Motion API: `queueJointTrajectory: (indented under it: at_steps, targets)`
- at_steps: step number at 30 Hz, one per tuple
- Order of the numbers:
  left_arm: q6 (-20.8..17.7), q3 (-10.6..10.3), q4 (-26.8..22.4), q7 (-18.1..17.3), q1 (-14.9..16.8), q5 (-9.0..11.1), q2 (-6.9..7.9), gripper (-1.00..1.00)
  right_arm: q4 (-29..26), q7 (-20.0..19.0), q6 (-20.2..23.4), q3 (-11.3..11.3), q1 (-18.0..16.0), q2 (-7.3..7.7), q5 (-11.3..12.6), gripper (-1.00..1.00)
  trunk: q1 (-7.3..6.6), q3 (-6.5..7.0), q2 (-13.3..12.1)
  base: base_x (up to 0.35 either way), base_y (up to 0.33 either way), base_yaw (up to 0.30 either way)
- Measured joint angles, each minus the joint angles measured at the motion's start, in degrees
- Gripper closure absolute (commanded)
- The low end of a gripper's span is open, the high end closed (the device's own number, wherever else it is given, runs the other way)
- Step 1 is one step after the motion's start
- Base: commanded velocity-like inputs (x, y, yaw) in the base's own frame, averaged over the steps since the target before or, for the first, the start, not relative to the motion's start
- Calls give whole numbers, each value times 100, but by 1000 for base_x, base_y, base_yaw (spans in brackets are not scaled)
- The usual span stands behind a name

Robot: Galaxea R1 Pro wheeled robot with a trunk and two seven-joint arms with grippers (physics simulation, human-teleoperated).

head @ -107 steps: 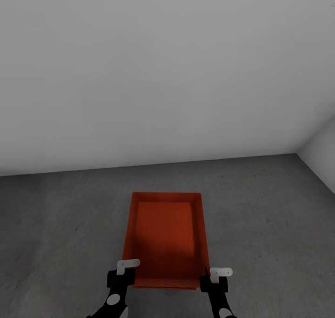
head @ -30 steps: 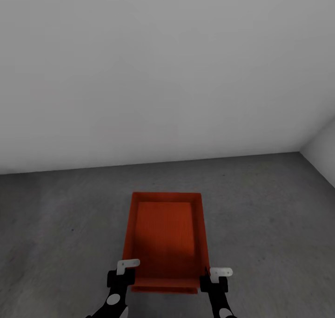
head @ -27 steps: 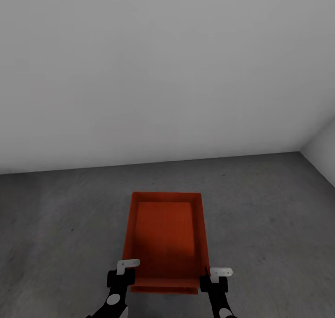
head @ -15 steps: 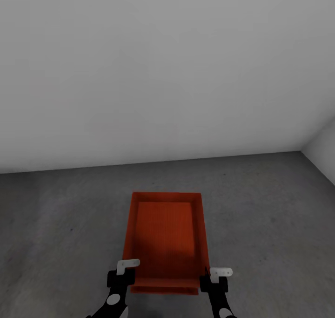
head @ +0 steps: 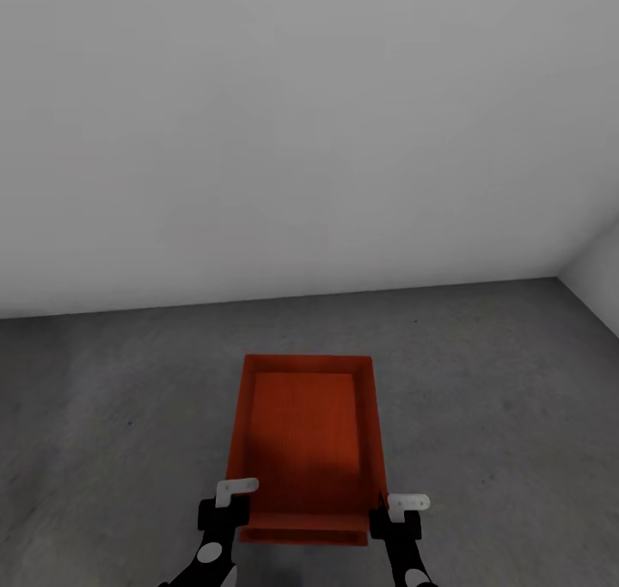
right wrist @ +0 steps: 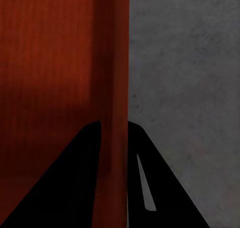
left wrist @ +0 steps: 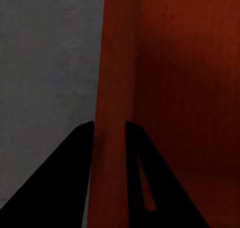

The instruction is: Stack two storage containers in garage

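Note:
One red-orange open-topped storage container (head: pixel 305 437) is in front of me, above another one, over the dark grey concrete floor (head: pixel 499 415) of the garage. My left gripper (head: pixel 225 508) is shut on its left wall, near the corner closest to me. My right gripper (head: pixel 397 516) is shut on the right wall in the same way. In the left wrist view, the left gripper (left wrist: pixel 109 123) has one finger on each side of the thin red wall (left wrist: pixel 112 62). The right wrist view shows the right gripper (right wrist: pixel 114 122) pinching the other wall (right wrist: pixel 112 52). I cannot tell if the upper container touches the lower one.
A plain white wall (head: pixel 301 140) stands ahead and meets the floor a short way beyond the container. A second white wall (head: pixel 597 273) forms a corner at the far right. Bare concrete lies on both sides of the container.
The whole head view has shifted slightly, with the wall corner now a little further right. The upper container and both grippers keep the same place in the picture.

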State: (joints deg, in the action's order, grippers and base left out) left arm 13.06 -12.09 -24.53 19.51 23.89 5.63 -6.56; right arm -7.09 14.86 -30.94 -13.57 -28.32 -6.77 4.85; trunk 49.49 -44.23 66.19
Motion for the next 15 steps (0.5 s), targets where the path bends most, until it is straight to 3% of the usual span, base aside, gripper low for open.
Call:
queueJointTrajectory:
  at_steps: [3,15]
  targets:
    - [0,0,-1,0,0,0,0,100,-1,0,0,0,0,0,0,100,66,-54,120,0,0,0]
    - [1,0,25,-4,0,18,0,100,2,-1,24,-9,0,0,-1,100,67,-54,122,0,0,0]
